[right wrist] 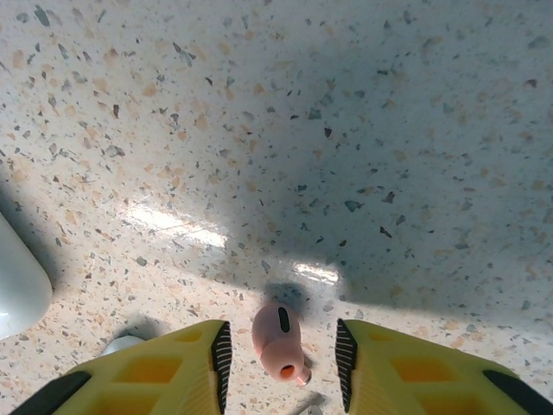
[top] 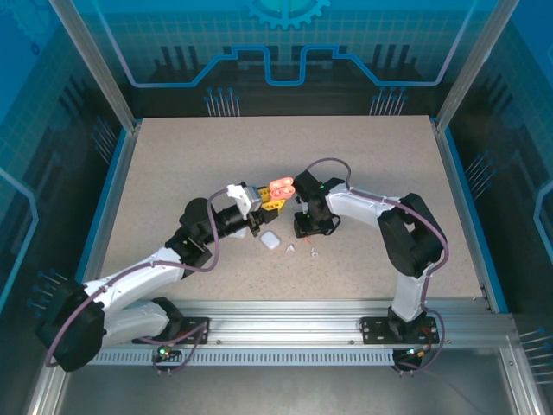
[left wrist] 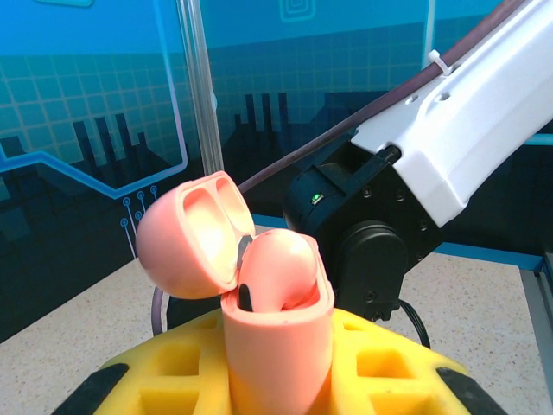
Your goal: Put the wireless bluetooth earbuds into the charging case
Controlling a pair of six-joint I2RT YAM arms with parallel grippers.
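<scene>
My left gripper [top: 263,206] is shut on a salmon-pink charging case [top: 282,188] and holds it upright above the table. Its body [left wrist: 278,346] stands between the yellow fingers [left wrist: 164,372] with the lid [left wrist: 186,235] swung open to the left. One pink earbud [left wrist: 281,268] sits in the case. A second pink earbud [right wrist: 281,341] lies on the table. My right gripper [right wrist: 282,363] is open around it, pointing down, with a gap on each side between the earbud and the ribbed pads [right wrist: 222,359].
A white case [top: 270,240] lies on the table below the left gripper, and its edge [right wrist: 17,285] shows at the left of the right wrist view. Small white earbuds [top: 290,249] lie scattered next to it. The right arm [left wrist: 415,164] stands close behind the held case.
</scene>
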